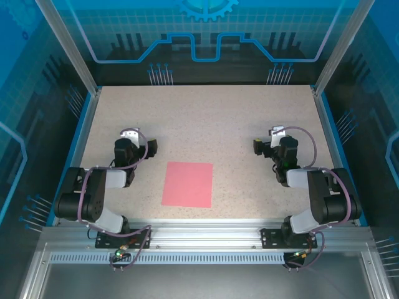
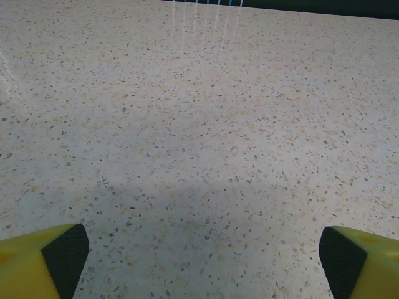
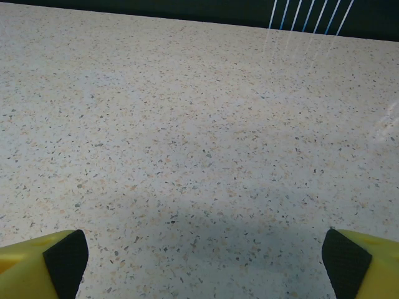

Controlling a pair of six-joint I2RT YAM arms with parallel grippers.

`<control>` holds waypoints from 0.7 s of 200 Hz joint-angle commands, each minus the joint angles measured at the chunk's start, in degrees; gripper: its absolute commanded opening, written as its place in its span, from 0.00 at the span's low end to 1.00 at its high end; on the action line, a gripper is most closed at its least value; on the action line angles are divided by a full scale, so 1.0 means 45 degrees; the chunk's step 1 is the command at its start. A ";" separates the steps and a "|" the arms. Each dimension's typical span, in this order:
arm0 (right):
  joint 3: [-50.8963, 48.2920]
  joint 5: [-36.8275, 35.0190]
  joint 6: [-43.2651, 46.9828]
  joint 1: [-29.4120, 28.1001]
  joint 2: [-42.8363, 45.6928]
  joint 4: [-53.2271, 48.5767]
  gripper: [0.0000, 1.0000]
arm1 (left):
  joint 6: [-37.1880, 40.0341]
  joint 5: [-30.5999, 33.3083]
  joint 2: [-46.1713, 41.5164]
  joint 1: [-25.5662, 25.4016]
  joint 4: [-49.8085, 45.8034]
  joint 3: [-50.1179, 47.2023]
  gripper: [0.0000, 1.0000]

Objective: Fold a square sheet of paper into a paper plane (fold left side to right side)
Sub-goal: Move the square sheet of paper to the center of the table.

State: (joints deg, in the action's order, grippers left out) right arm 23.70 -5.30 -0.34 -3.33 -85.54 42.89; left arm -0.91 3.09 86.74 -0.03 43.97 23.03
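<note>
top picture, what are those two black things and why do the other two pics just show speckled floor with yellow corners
They are two robot arms bolted at the near edge of a speckled table. The top picture looks down from above and behind: left arm on the left, right arm on the right. The other two come from a camera on each wrist; the yellow corners with black pads are that arm's own jaws, wide open. A square pink-red sheet of paper lies flat between the arms. Nothing is held.
</note>
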 commanded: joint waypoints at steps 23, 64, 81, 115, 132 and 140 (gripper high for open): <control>0.0256 0.0202 0.0126 -0.0050 -0.0132 -0.0010 1.00 | 0.0163 -0.0335 0.0009 0.0085 0.0054 0.0235 0.99; 0.0250 0.0203 0.0126 -0.0050 -0.0132 -0.0022 1.00 | 0.0162 -0.0337 0.0010 0.0085 0.0059 0.0235 0.99; 0.0260 0.0211 0.0121 -0.0059 -0.0132 -0.0020 1.00 | 0.0153 -0.0336 0.0021 0.0094 0.0042 0.0238 0.99; 0.0265 0.0261 0.0106 -0.0025 -0.0132 -0.0040 1.00 | 0.0143 -0.0341 0.0019 0.0086 0.0059 0.0240 0.99; 0.0255 0.0320 0.0109 0.0013 -0.0132 -0.0020 1.00 | 0.0134 -0.0336 0.0003 0.0086 0.0064 0.0236 0.99; 0.0249 0.0374 0.0090 0.0045 -0.0110 -0.0001 1.00 | 0.0143 -0.0336 -0.0017 0.0085 0.0106 0.0216 0.99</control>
State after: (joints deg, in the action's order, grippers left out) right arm 23.70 -5.02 -0.34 -3.33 -85.54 42.89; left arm -0.93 3.09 86.76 -0.03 43.97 23.03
